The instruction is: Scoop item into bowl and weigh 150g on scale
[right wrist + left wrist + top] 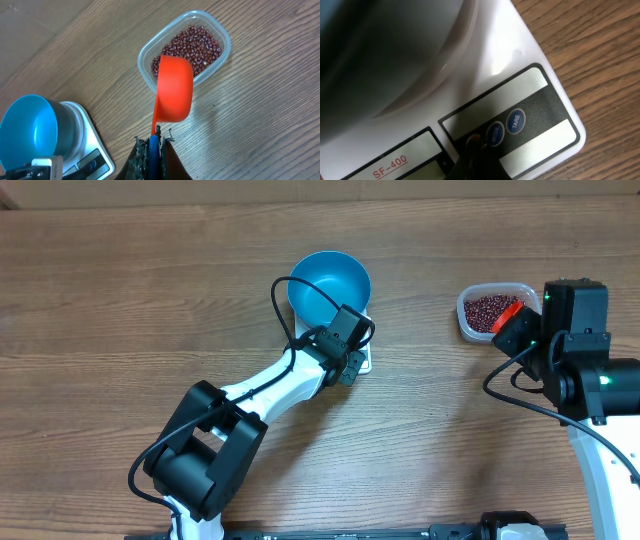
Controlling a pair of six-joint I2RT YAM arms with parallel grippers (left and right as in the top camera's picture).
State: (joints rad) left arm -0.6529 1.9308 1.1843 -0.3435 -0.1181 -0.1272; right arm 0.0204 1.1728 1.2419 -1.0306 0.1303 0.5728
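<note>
Empty blue bowl (330,280) sits on the scale (520,60); closed left claw (473,143) prods its buttons (515,121); right claw (153,146) grips an orange scoop (175,90) over the beans (196,42); all scooping remains.

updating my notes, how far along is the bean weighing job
Done: the round bright blue plastic bowl sits on the flat white kitchen scale. In hand: the shut left gripper touches the panel beside the TARE button, and the right gripper holds an orange plastic scoop over the clear plastic tub of small red-brown beans. Remaining: the bowl is empty, so all scooping and weighing.
</note>
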